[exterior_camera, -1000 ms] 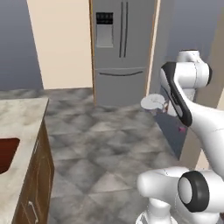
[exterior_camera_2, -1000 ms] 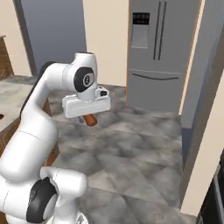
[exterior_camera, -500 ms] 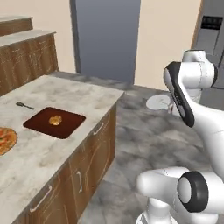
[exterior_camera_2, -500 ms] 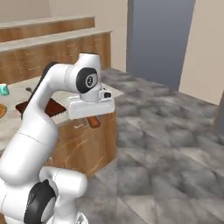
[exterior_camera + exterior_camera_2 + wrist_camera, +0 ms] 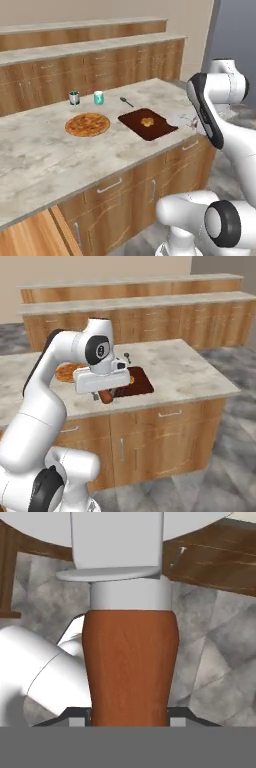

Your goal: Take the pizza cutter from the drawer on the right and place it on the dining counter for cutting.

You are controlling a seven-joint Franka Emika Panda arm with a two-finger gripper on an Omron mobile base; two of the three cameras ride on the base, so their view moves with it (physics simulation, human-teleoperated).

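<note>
The gripper (image 5: 103, 395) holds the pizza cutter (image 5: 130, 662) beside the dining counter (image 5: 200, 376).

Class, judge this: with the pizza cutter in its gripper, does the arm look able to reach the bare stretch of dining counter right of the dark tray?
Probably yes: the gripper hangs at the dining counter edge, nothing between.

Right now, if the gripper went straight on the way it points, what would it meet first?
Probably the grey floor, just out from the dining counter base, not its top. The gripper carries the pizza cutter blade-first, so the blade would land first.
</note>
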